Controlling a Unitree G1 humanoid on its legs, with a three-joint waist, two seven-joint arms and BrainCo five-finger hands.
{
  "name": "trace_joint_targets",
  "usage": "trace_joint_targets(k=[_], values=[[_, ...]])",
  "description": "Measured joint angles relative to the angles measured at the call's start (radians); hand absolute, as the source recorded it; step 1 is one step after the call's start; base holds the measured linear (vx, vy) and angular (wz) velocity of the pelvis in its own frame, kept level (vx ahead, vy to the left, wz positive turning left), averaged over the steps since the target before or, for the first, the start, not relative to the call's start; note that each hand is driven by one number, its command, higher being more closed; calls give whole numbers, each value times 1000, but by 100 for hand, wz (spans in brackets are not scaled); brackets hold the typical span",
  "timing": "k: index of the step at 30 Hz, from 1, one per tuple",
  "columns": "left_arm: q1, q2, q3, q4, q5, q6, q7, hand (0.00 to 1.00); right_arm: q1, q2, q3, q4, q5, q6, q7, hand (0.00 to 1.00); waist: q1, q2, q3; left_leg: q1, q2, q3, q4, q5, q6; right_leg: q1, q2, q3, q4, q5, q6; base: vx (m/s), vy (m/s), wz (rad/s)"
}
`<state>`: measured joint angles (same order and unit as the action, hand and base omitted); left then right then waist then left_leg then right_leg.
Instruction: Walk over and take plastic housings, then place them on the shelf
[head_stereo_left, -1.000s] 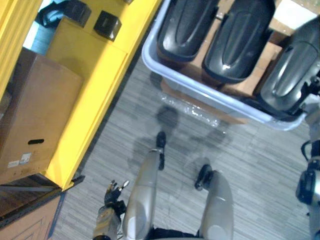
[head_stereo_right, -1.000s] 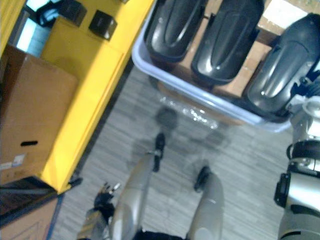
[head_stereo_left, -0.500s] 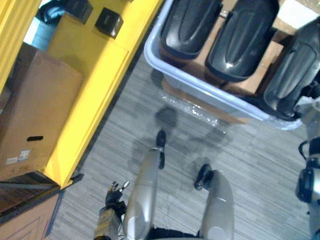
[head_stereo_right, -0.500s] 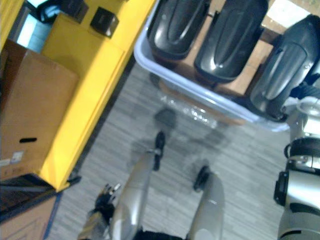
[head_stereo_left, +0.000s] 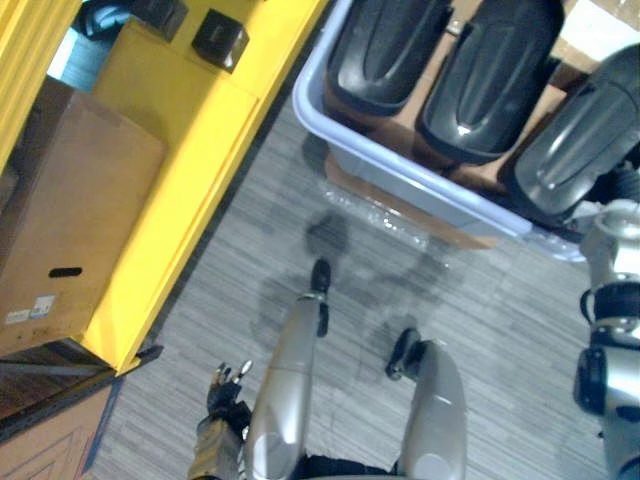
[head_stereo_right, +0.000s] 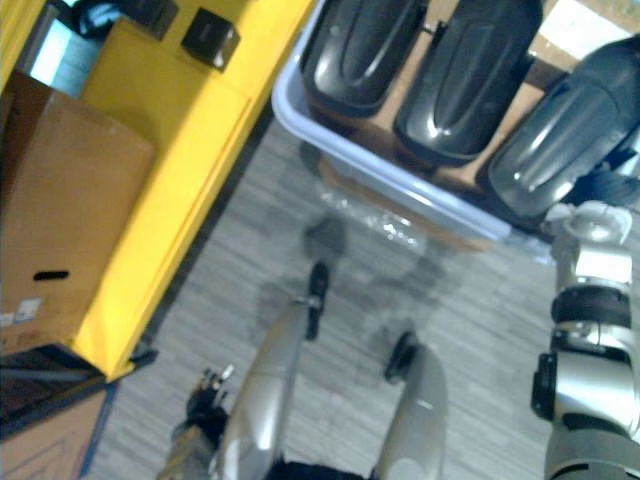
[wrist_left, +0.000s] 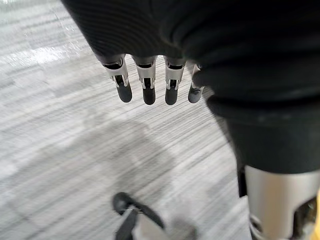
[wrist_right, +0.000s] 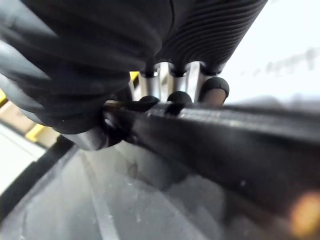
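Three dark plastic housings (head_stereo_left: 480, 80) are noted side by side in a pale blue tray (head_stereo_left: 400, 175), just beside a yellow shelf (head_stereo_left: 190, 130). The rightmost housing (head_stereo_left: 575, 150) is gripped at its edge by the right hand (wrist_right: 125, 60), whose fingers (wrist_right: 180, 97) are curled over the rim. The left hand (wrist_left: 145, 87) is held low over the grey floor (head_stereo_left: 250, 250), fingers straight and relaxed, nothing grasped

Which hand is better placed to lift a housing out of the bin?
Right. The right hand grips the edge of the rightmost housing in the bin, while the left hand hangs open low over the floor, far from the bin.
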<state>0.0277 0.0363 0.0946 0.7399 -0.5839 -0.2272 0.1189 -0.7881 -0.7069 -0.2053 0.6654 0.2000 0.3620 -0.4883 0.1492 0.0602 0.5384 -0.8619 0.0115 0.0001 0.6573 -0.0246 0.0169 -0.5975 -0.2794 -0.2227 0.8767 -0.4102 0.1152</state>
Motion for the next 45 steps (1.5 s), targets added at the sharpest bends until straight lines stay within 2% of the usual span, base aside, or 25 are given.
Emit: trace_joint_targets(k=[3, 5, 6, 9, 11, 12, 14, 17, 19, 22, 24, 25, 27, 28, 29, 30, 32, 35, 37, 41, 45], values=[[3, -11, -7, -121, -10, -34, 31, 0, 41, 26, -3, -62, -39, -18, -5, 100, 0, -7, -1, 51, 0, 5, -14, -2, 2, 60, -1, -12, -24, 1, 3, 13, -33, 8], [3, -5, -3, -238, -45, -58, 72, 0, 72, 43, -8, -103, -79, -38, -15, 100, -1, -21, -3, 90, 0, 5, -41, 0, 1, 105, 2, -26, -54, 8, 3, 8, -29, 7], [3, -5, -1, -250, -46, -59, 77, 0, 74, 43, -9, -107, -81, -38, -15, 100, -1, -22, -3, 93, 0, 5, -44, 0, 1, 109, 3, -27, -58, 9, 4, 8, -18, 5], [13, -4, 13, -380, -42, -72, 163, 0, 102, 55, -15, -161, -102, -39, -19, 100, -5, -39, -7, 119, 3, 0, -72, 6, 3, 149, 13, -50, -104, 23, 3, 35, -7, 8], [19, -2, 23, -505, -28, -73, 226, 0, 147, 94, -28, -198, -136, -39, -22, 100, 0, -61, -8, 156, 4, -11, -88, 8, 0, 204, 20, -68, -143, 33, 4, 85, -8, 13], [19, -3, 23, -533, -25, -73, 235, 0, 157, 99, -29, -206, -137, -38, -23, 100, -1, -62, -8, 165, 3, -17, -91, 8, 0, 220, 22, -76, -155, 35, 5, 77, -4, 14], [19, -3, 24, -648, 35, -73, 281, 0, 180, 113, -30, -234, -147, -36, -33, 100, 1, -67, -10, 187, 3, -19, -102, 4, -3, 257, 29, -87, -189, 45, 6, 60, 7, 9], [9, -2, 25, -724, 99, -54, 315, 0, 193, 121, -45, -235, -168, -32, -35, 100, 1, -68, -10, 213, 1, -19, -127, 3, -6, 285, 30, -93, -217, 54, 10, 25, 0, 3], [1, 6, 24, -803, 206, -31, 337, 0, 234, 134, -71, -235, -197, -30, -36, 100, 0, -68, -10, 258, -5, -19, -149, 5, -8, 335, 30, -102, -250, 60, 13, 58, -18, 8], [-17, 58, 10, -863, 337, 18, 314, 0, 256, 135, -71, -235, -248, -33, -36, 100, -7, -69, -11, 307, -7, -15, -185, 11, -12, 381, 34, -102, -289, 70, 13, 52, -25, -1], [-51, 102, -6, -880, 420, 59, 270, 0, 256, 135, -68, -235, -277, -40, -35, 100, -18, -73, -12, 337, -5, -11, -221, 28, -10, 402, 39, -98, -319, 81, 12, 37, -28, -4], [-77, 147, -33, -879, 454, 97, 231, 0, 255, 135, -64, -235, -296, -56, -34, 100, -26, -76, -13, 363, -5, -3, -251, 42, -10, 419, 42, -94, -345, 91, 13, 53, -36, -15], [-123, 209, -79, -876, 479, 154, 161, 0, 248, 135, -40, -238, -322, -80, -30, 100, -30, -81, -16, 409, 4, 19, -292, 52, -13, 446, 55, -73, -385, 112, 12, 65, -48, -31], [-167, 244, -113, -863, 480, 193, 121, 0, 248, 135, -20, -261, -344, -84, -23, 100, -40, -84, -17, 437, 9, 36, -313, 59, -11, 469, 59, -66, -413, 123, 13, 88, -45, -39], [-224, 276, -145, -831, 479, 224, 82, 0, 238, 135, 6, -275, -375, -109, -12, 100, -57, -87, -20, 462, 13, 44, -327, 59, -11, 488, 66, -53, -430, 135, 14, 88, -32, -29], [-253, 289, -159, -812, 478, 235, 68, 0, 234, 135, 14, -283, -384, -122, -12, 100, -60, -89, -21, 470, 16, 49, -334, 59, -11, 495, 69, -49, -440, 141, 13, 60, -26, -36], [-425, 344, -235, -657, 463, 283, 20, 0, 200, 135, 66, -312, -418, -179, -7, 100, -89, -107, -38, 486, 31, 70, -351, 63, -11, 501, 84, -25, -476, 166, 12, 31, -15, -34], [-628, 356, -316, -449, 407, 345, -7, 0, 126, 135, 130, -311, -442, -239, -7, 100, -121, -129, -48, 511, 38, 98, -369, 69, -8, 507, 87, -6, -495, 187, 13, 11, -2, -26], [-702, 353, -355, -385, 377, 370, -13, 0, 80, 135, 174, -311, -451, -276, -7, 100, -136, -131, -49, 521, 39, 105, -371, 72, -9, 515, 88, 3, -504, 190, 13, -13, 10, -16], [-783, 343, -386, -290, 262, 386, -11, 0, 10, 138, 249, -302, -471, -320, -9, 100, -144, -131, -49, 534, 41, 106, -413, 100, -12, 509, 93, 4, -505, 191, 10, -39, -15, -1], [-784, 343, -384, -233, 139, 386, -15, 0, -5, 167, 258, -285, -510, -336, -9, 100, -140, -130, -50, 548, 38, 103, -447, 120, -14, 508, 94, 4, -504, 192, 6, -24, -12, 3]])
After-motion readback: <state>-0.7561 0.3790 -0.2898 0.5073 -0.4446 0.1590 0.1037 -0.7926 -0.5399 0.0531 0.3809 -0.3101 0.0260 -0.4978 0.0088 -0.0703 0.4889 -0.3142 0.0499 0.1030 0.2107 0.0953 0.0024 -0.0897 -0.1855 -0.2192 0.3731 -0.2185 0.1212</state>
